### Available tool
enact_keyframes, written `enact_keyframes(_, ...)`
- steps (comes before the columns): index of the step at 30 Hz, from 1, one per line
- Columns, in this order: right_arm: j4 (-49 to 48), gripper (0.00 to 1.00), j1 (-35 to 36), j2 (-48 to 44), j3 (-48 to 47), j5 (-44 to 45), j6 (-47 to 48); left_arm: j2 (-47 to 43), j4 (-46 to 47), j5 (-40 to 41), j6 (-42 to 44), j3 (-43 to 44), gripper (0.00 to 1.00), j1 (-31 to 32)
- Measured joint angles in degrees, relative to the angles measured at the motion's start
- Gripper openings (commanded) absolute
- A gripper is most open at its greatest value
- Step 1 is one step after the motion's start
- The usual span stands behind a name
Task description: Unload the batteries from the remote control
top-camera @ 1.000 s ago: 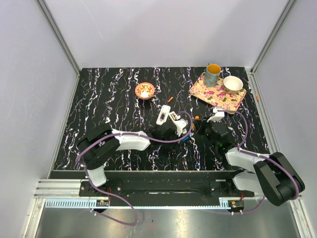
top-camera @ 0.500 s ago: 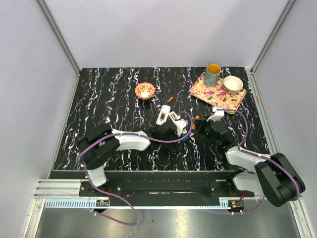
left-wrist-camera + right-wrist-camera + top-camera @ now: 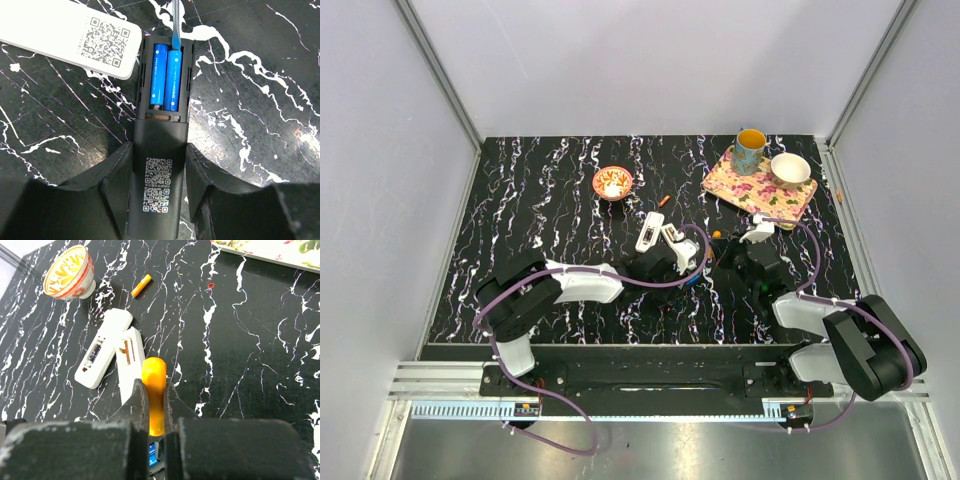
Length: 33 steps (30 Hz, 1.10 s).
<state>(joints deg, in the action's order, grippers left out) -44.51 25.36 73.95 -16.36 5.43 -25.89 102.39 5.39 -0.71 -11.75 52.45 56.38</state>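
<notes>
At the middle of the counter [image 3: 520,210], top view: the left gripper [image 3: 672,262] and the right gripper [image 3: 725,256] meet. Two white remotes [image 3: 648,232] lie just beyond them, with a patterned bowl [image 3: 613,182] and a flowered tray [image 3: 745,192] farther back.

Left wrist view: the left gripper [image 3: 157,167] clamps a black remote [image 3: 159,132]. Its compartment is open and two blue batteries [image 3: 171,80] sit inside. A blue tip [image 3: 176,25] rests at the right one's end.

Right wrist view: the right gripper [image 3: 155,407] is closed on an orange-handled tool [image 3: 154,382]. An orange battery [image 3: 141,285] lies loose near the bowl.
</notes>
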Motion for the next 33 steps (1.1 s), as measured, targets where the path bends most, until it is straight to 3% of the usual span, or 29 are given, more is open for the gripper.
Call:
enact_keyframes(15, -10.43, 0.0, -5.62, 4.94, 2.75, -6.51, -10.4, 0.0, -0.2, 0.11, 0.22, 0.0, 0.0, 0.0)
enact_keyframes(18, -13.53, 0.0, -5.42, 4.94, 2.73, -11.69, -15.61, 0.22, 0.39, 0.11, 0.2, 0.04, 0.0, 0.0)
enact_keyframes(24, -11.8, 0.0, -4.37, 4.59, 3.23, -19.58, -19.8, 0.83, 1.86, 0.35, 0.17, 0.13, 0.0, -0.11)
enact_keyframes(33, -2.97, 0.0, -4.48, -1.57, 2.27, -19.02, -17.64, 0.87, 1.88, 0.5, 0.15, 0.2, 0.0, -0.11)
